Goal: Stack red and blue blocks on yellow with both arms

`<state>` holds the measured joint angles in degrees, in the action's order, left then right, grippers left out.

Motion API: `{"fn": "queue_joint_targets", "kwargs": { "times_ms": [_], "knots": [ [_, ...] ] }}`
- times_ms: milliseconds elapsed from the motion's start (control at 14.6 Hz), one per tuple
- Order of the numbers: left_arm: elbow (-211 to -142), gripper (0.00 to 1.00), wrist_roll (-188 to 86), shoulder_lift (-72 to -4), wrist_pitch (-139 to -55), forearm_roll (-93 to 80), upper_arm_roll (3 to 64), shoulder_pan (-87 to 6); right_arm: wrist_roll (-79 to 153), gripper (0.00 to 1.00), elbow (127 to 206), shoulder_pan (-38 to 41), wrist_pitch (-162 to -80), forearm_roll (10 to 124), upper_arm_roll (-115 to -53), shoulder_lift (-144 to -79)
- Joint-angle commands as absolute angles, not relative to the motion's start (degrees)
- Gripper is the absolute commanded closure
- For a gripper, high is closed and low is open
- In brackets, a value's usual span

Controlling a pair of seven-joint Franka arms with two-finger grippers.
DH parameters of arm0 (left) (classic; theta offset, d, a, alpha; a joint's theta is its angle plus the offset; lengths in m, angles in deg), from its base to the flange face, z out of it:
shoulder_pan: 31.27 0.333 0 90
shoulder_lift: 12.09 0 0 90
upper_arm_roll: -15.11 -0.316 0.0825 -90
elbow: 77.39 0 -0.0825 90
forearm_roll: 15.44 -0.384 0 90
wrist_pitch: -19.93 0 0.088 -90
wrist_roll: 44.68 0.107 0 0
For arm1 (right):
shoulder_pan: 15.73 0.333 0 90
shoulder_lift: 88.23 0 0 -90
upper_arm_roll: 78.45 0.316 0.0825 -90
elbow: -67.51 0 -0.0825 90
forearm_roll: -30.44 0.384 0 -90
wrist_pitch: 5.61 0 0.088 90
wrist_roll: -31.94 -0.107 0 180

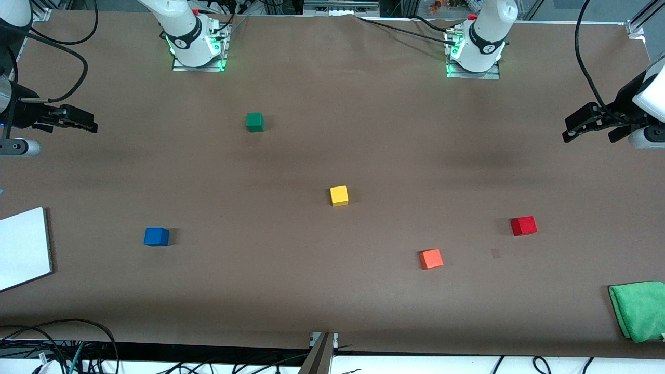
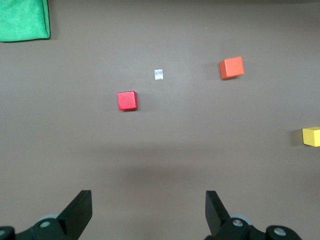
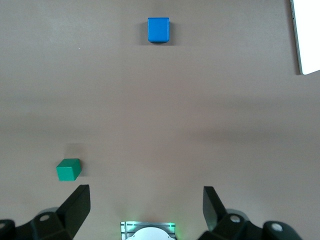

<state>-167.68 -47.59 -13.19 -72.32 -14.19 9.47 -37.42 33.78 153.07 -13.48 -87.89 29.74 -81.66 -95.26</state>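
Note:
The yellow cube (image 1: 338, 196) (image 2: 311, 136) sits alone near the middle of the table. The deep red cube (image 1: 523, 226) (image 2: 127, 100) lies toward the left arm's end, a little nearer the front camera than the yellow one. Toward the right arm's end lies the blue cube (image 1: 156, 236) (image 3: 158, 29). My left gripper (image 1: 589, 136) (image 2: 148, 200) hangs open and empty over the left arm's end of the table. My right gripper (image 1: 70, 124) (image 3: 146, 197) hangs open and empty over the right arm's end. Nothing is stacked.
An orange-red cube (image 1: 431, 258) (image 2: 231, 67) lies between yellow and red, nearer the front camera. A green cube (image 1: 254, 122) (image 3: 68, 169) sits nearer the right arm's base (image 1: 197, 44). A green cloth (image 1: 639, 310) (image 2: 24, 20) and a white board (image 1: 23, 246) (image 3: 306, 35) lie at the table's ends.

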Motion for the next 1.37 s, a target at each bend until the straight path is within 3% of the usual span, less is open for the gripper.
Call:
{"fn": "queue_joint_targets", "kwargs": {
  "times_ms": [0,343,1303],
  "knots": [
    [-166.60,0.00,-46.62,-13.85,-72.18,-13.95,9.22,-37.25,33.52,0.00,151.89,-13.80,-87.70,29.83,-81.35,-95.78],
    [-167.21,0.00,-46.62,-13.94,-75.95,-18.42,9.74,-37.33,33.52,0.00,151.89,-13.80,-87.70,29.83,-81.35,-95.70],
    [-167.30,0.00,-46.62,-13.94,-75.52,-18.17,9.75,-37.34,33.52,0.00,151.89,-13.80,-87.70,29.74,-81.35,-95.70]
  ]
}}
